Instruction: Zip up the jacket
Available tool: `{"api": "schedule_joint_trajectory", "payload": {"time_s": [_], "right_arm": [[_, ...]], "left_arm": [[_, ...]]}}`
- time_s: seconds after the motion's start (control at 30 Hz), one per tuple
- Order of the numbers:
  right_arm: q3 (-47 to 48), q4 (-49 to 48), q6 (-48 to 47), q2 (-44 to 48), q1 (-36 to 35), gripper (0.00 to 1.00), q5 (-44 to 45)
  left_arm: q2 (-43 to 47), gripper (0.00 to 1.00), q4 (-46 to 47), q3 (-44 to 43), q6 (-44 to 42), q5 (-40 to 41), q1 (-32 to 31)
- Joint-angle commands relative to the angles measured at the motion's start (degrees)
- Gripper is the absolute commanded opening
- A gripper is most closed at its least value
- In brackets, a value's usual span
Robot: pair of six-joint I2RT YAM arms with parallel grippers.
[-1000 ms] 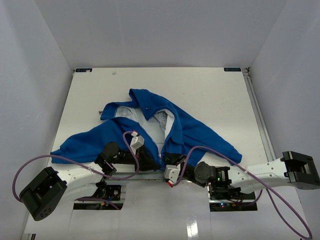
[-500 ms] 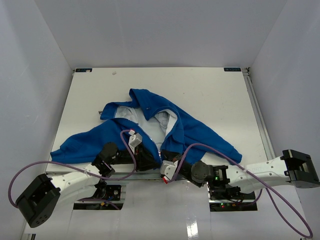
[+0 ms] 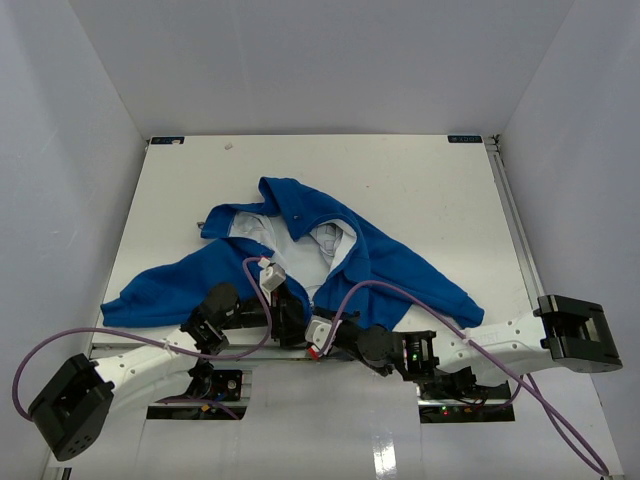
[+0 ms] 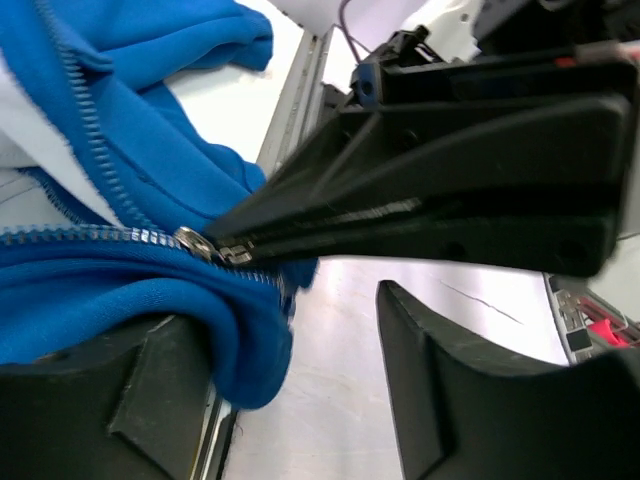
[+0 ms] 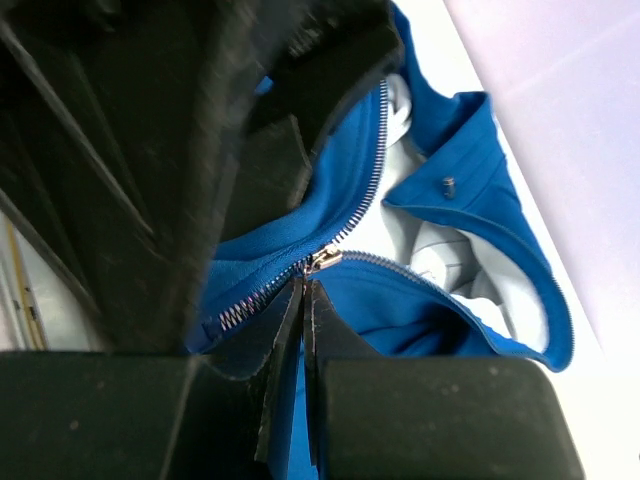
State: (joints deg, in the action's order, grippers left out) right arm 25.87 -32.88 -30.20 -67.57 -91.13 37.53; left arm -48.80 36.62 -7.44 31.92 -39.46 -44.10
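Changed within the last second: my left pincer point(image 4: 285, 335), clamped at the hem before, now stands wide apart and holds nothing. My right pincer point(image 5: 305, 290), part open and further right before, has slid left to the hem and closed. Reading: a hand-over, with the zip started at its foot and the long pull yet to come.

1. Purple cable point(image 3: 60, 340): loops off my left arm, outside the cloth.
2. Left sleeve point(image 3: 150, 290): spread toward the table's left edge.
3. Left pincer: fingers stand open at the hem fold. Blue cloth drapes over one finger point(image 4: 150, 390), unpinched.
4. The jacket point(image 3: 385, 265): lies open-fronted mid-table point(image 3: 420, 180), hem at the near edge by my bases, collar away, pale lining point(image 3: 295, 240) showing.
5. Zip slider point(image 5: 322, 260): sits low. Teeth mesh only on the short run below it, and the two rows part above.
6. Right pincer: shut, tips on the slider's tab as far as I can judge.
7. Snap stud point(image 5: 448, 184): on the blue flap beyond the slider, off the zip line.
8. Second purple cable point(image 3: 400, 292): arcs over the jacket's right front.

In the way:
- The left pincer crowds the right one at the hem.
- Nothing pins the hem now, so the cloth may ride up with the slider.
- The upper rows lie apart and rumpled.
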Motion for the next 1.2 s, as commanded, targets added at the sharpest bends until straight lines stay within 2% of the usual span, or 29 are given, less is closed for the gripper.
{"api": "schedule_joint_trajectory", "payload": {"time_s": [0.0,0.1,0.13,0.2,0.27,0.33,0.4,0.63,0.77,0.93,1.17], "right_arm": [[3.35,-2.45,4.32,-0.91,-0.10,0.08,-0.23],[3.56,-2.37,5.68,0.44,-0.10,0.08,-2.20],[3.39,-2.36,5.95,0.88,-0.10,0.08,-2.55],[2.84,-2.28,6.44,1.98,-0.10,0.08,-2.73],[2.19,-2.28,6.47,2.77,0.01,0.08,-2.34],[1.73,-2.28,6.47,3.24,0.17,0.08,-2.03],[1.88,-2.19,6.08,3.33,0.57,0.08,-2.03],[5.33,-2.21,3.41,1.77,4.10,0.08,-2.94],[8.61,-0.96,5.45,1.58,12.48,0.08,-7.22],[12.10,-0.78,6.30,-0.38,21.20,0.08,-11.51],[16.39,-0.87,5.05,-5.43,27.59,0.08,-16.04]], "left_arm": [[-1.80,0.79,-4.84,-4.15,-1.30,5.76,0.15],[-4.38,0.79,-7.35,-5.13,-1.60,8.53,0.15],[-4.82,0.76,-7.52,-5.21,-1.70,9.14,0.15],[-5.57,0.64,-6.68,-4.95,-2.04,9.57,0.12],[-5.64,0.41,-4.88,-4.17,-1.99,8.47,0.15],[-5.25,0.14,-4.01,-3.55,-1.60,8.08,0.15],[-4.54,0.01,-3.20,-2.99,-1.36,7.54,0.15],[-1.19,0.00,-4.47,-1.91,0.95,5.72,0.15],[1.81,0.00,-4.68,-0.03,2.74,5.52,0.06],[5.51,0.00,-7.01,1.53,3.75,9.29,-0.02],[5.00,0.00,-11.22,-1.10,6.78,8.81,-0.02]]}}
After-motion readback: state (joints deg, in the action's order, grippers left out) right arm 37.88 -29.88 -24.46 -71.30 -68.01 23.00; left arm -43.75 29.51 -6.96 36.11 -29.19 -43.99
